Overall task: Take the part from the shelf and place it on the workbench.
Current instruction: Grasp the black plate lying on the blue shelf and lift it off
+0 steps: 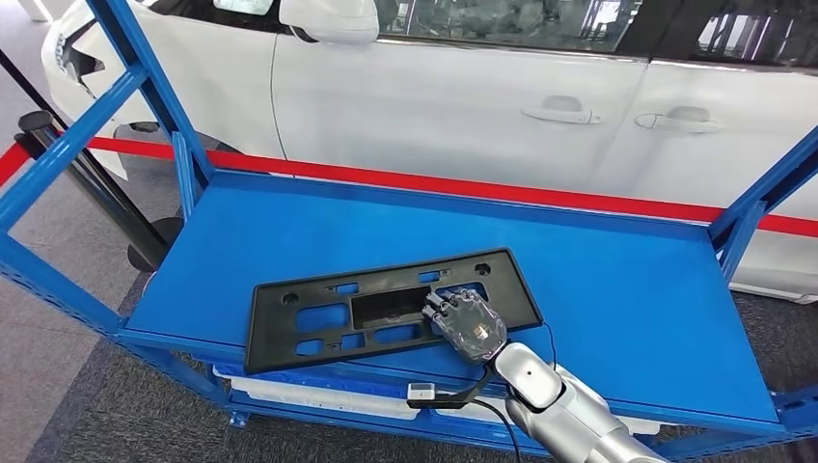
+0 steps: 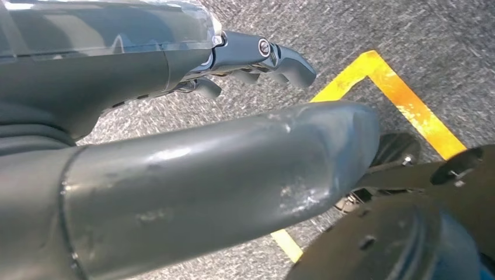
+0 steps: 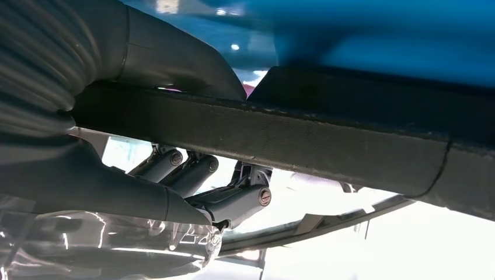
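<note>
You have one black part [image 1: 386, 307] held tilted over the blue shelf [image 1: 598, 289], near its front edge. Your right hand [image 1: 466, 320] grips the part's near edge, thumb beneath. Your left hand [image 2: 257, 58] holds nothing, fingers loosely apart, above the floor.

Car workshop or factory demo floor. White car [image 1: 463, 96] parked right behind a blue steel shelf [image 1: 617, 289], red barrier belt [image 1: 482, 186] on a black post [image 1: 87, 174] between them. Grey carpet floor [image 2: 420, 35] with yellow marking tape [image 2: 403, 96].
</note>
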